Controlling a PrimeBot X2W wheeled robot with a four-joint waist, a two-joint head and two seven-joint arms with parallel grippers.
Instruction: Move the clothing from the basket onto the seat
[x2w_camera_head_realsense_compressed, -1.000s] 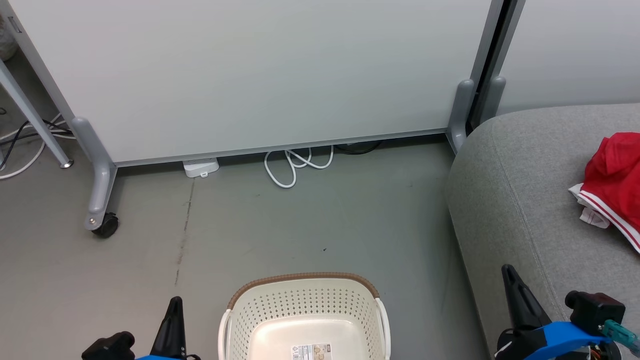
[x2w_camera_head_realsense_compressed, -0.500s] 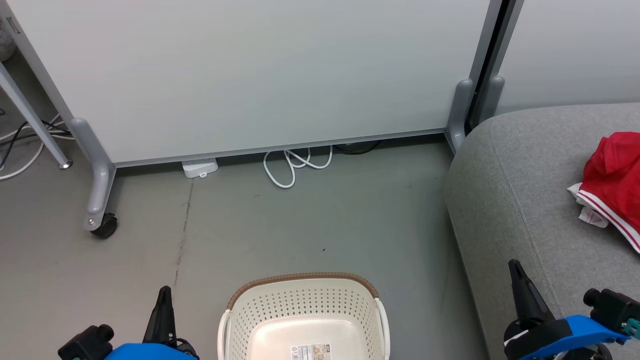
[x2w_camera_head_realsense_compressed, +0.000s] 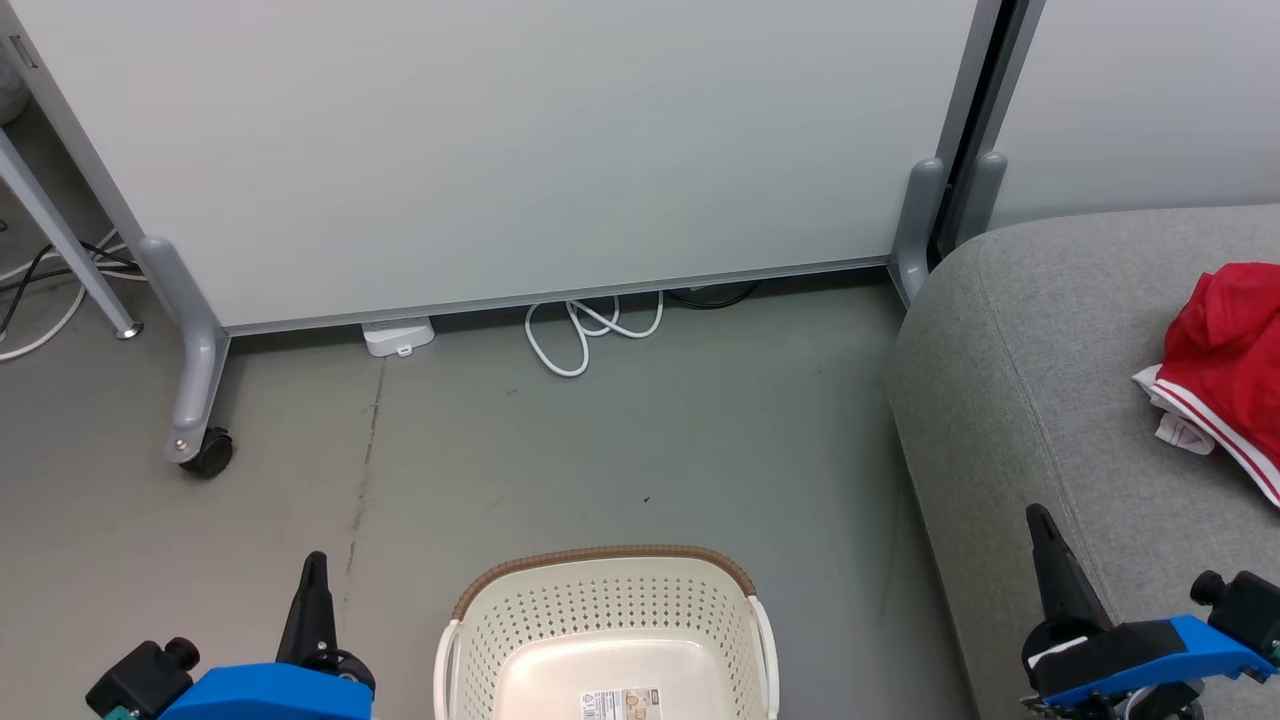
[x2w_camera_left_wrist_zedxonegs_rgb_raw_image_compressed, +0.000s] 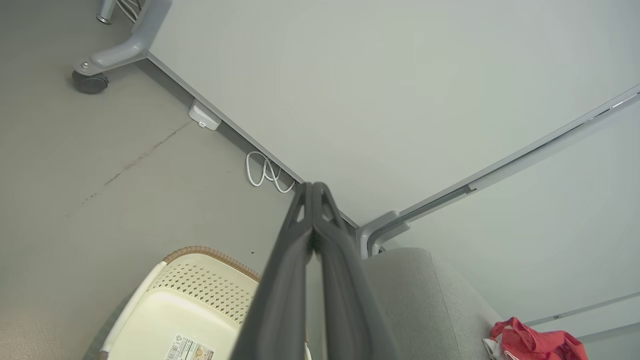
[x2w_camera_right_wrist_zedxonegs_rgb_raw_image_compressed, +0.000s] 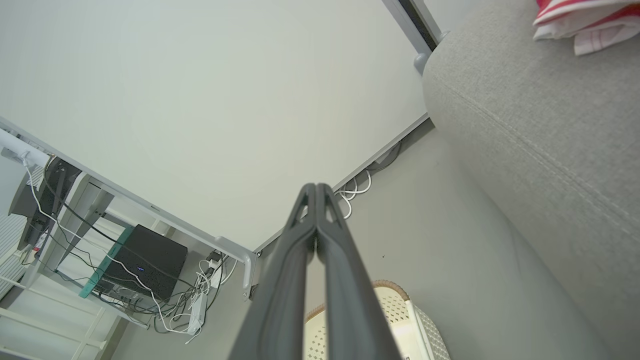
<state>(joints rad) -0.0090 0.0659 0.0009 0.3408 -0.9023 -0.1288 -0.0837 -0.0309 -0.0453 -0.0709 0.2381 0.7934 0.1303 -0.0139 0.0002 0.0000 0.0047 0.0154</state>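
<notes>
The cream basket (x2w_camera_head_realsense_compressed: 607, 615) with a brown rim stands on the floor at the bottom centre, nothing in it but the label on its bottom; it also shows as basket (x2w_camera_left_wrist_zedxonegs_rgb_raw_image_compressed: 185, 300) and basket (x2w_camera_right_wrist_zedxonegs_rgb_raw_image_compressed: 405, 320). Red clothing (x2w_camera_head_realsense_compressed: 1225, 375) with white trim lies on the grey seat (x2w_camera_head_realsense_compressed: 1040, 400) at the right edge, seen again as clothing (x2w_camera_left_wrist_zedxonegs_rgb_raw_image_compressed: 535, 342) and clothing (x2w_camera_right_wrist_zedxonegs_rgb_raw_image_compressed: 585, 20). My left gripper (x2w_camera_head_realsense_compressed: 315, 565) is shut and holds nothing, left of the basket. My right gripper (x2w_camera_head_realsense_compressed: 1040, 520) is shut and holds nothing, above the seat's front part. Both pairs of fingers press together in the wrist views.
A large pale partition panel (x2w_camera_head_realsense_compressed: 520, 140) on grey castor feet (x2w_camera_head_realsense_compressed: 200, 400) closes the far side. White cable loops (x2w_camera_head_realsense_compressed: 585, 335) and a small white box (x2w_camera_head_realsense_compressed: 398, 335) lie at its base. The seat (x2w_camera_left_wrist_zedxonegs_rgb_raw_image_compressed: 425, 300) stands right of the basket.
Both arms have drifted outward: the left gripper went left and its tip rose in the picture, the right gripper went right. The basket and clothing stayed put.
</notes>
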